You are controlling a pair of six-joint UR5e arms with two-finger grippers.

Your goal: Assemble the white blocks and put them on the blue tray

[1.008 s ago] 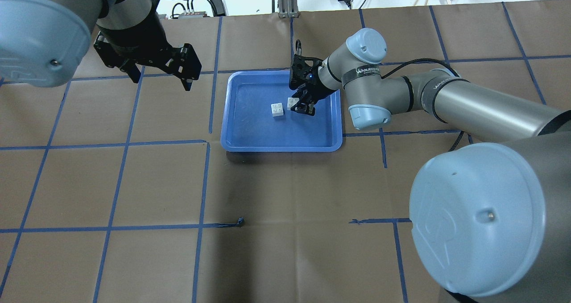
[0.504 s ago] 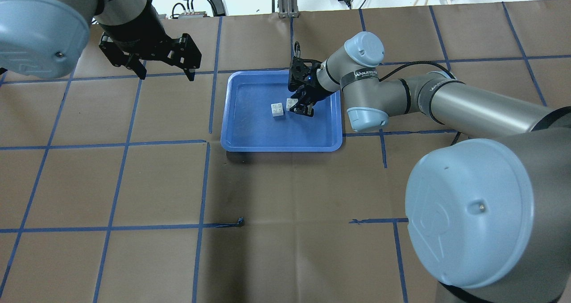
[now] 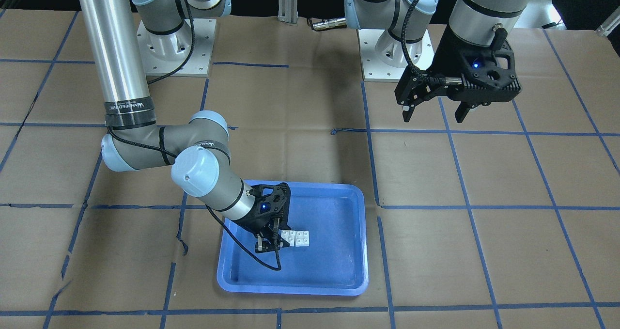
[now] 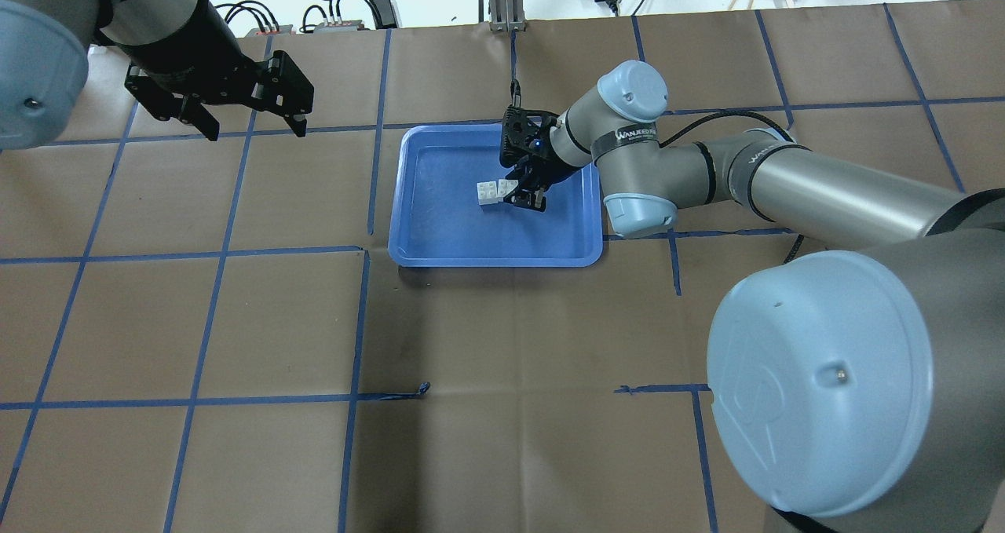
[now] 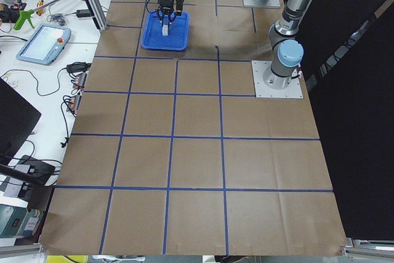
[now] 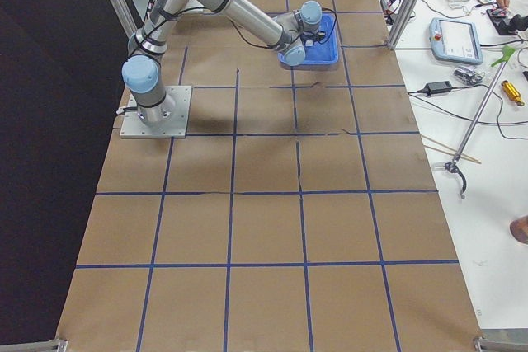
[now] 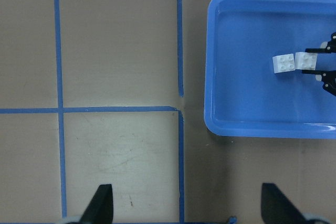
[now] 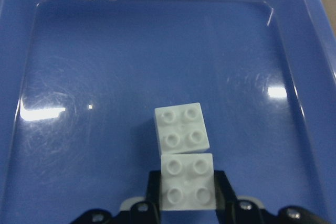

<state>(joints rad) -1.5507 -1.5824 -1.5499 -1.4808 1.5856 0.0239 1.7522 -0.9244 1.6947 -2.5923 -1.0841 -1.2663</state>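
We see the right gripper (image 4: 514,190) reaching low into the blue tray (image 4: 440,231). Its two fingers (image 8: 153,195) are clamped on opposite sides of one of the two white blocks (image 8: 184,153). The gripped block (image 8: 187,182) sits studs up between the jaws, all four studs showing in the right wrist view.

Directly ahead of it lies the loose block (image 8: 181,128), also studs up and turned slightly out of line with its neighbour. The two stand side by side rather than stacked, and their facing edges appear to touch. From these angles we cannot be sure whether the gripped block rests on the tray floor or hangs a little above it. Both blocks are near the middle of the tray, away from its raised rim.

The tray rests on a table covered in brown paper (image 4: 235,321), which is marked into squares by blue tape lines (image 4: 357,321).

The left gripper (image 4: 257,133) hangs above the paper on the robot's left, well apart from the tray. Its fingers (image 7: 101,203) are spread wide with nothing between them. Its wrist camera looks straight down past them onto the tape grid and the near end of the tray, where both blocks and the tips of the other gripper show.
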